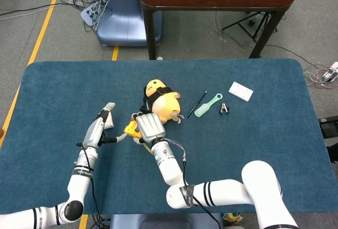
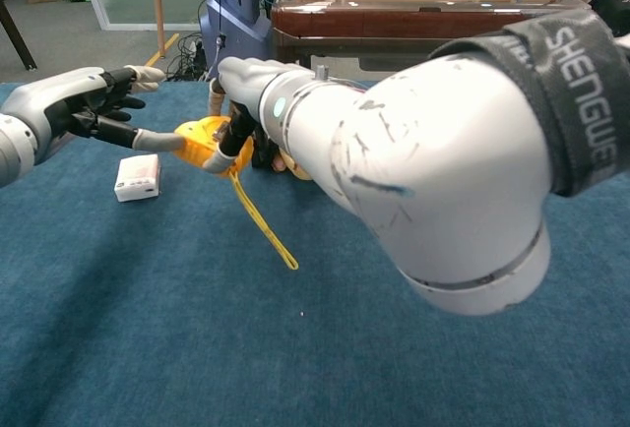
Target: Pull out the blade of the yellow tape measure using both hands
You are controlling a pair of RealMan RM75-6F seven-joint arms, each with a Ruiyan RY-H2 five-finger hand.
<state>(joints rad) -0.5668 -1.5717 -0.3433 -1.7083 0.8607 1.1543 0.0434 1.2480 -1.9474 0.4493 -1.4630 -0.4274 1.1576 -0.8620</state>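
**Two hands at the yellow tape measure**

The tape measure [image 2: 202,142] is held up above the blue table [image 1: 253,150] by the right hand, just in front of a yellow plush toy [image 1: 162,102] — in the head view it is showing as a small yellow case [image 1: 131,129] between the two hands. A yellow looped wrist strap is hanging from the case, toward the robot.

The right hand [image 2: 241,88] is reaching nearly level to the case from the side, its fingers [image 2: 234,137] gripping it. The left hand [image 2: 69,102] is coming in from the left side, most of its fingers spread apart, one finger [image 2: 157,139] stretching out so that its tip is touching the left edge of the case — whether it is pinching anything there, I cannot tell.

A small white box [image 2: 137,176] is lying just beside the left hand, on the cloth below it. To the right of the toy, well apart from the hands, a dark pen [image 1: 197,104], a green handled tool [image 1: 208,105], a small black clip [image 1: 224,108] and a white card [image 1: 241,91] are lying on the table.
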